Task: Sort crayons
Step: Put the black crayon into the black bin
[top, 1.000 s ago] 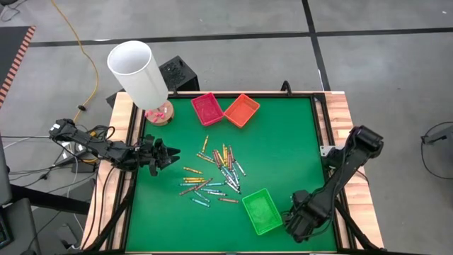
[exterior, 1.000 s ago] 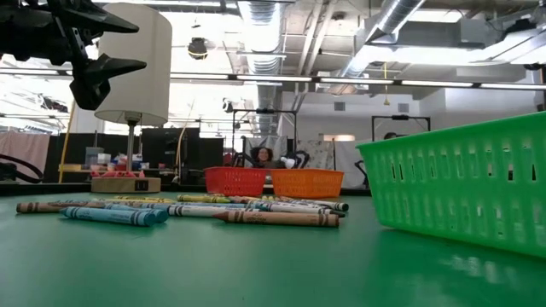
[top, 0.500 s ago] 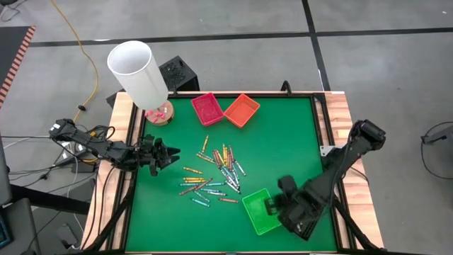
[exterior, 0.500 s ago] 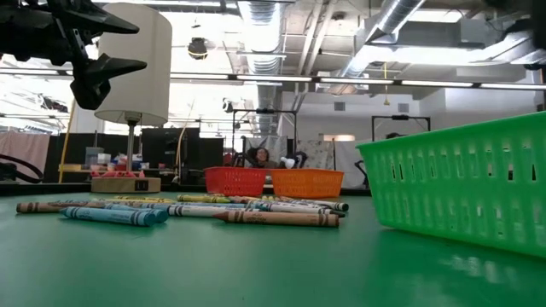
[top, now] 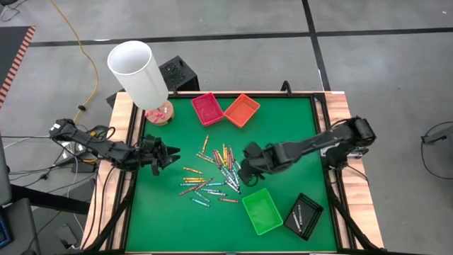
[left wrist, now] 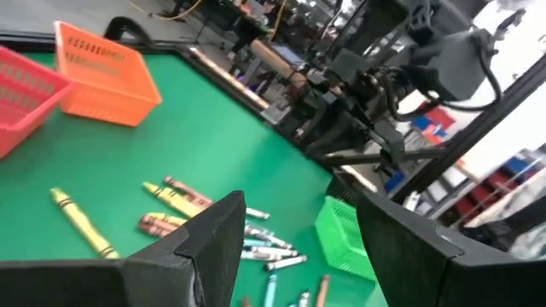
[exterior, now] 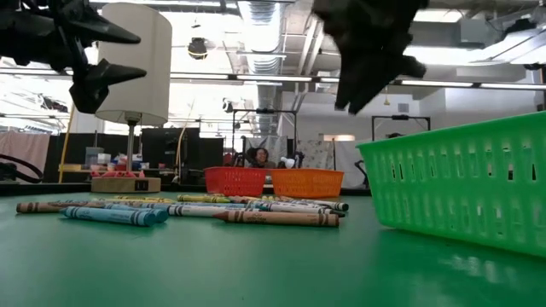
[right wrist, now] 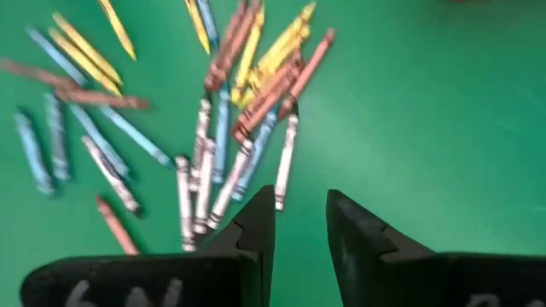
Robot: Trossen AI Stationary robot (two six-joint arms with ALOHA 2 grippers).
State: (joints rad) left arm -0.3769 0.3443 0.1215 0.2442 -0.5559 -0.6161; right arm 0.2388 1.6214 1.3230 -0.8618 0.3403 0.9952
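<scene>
1. Right gripper (right wrist: 299,223): fingers parted by a narrow gap, nothing between them, poised above the right edge of the crayons (right wrist: 230,128).
2. Left gripper (left wrist: 294,234): fingers wide apart, empty, hovering at the table's left edge.
3. Overhead only: crayons (top: 212,173) mid-mat, black tray (top: 303,215) beside green tray (top: 260,210).
4. Table-level only: crayons (exterior: 171,209) lying flat.
</scene>
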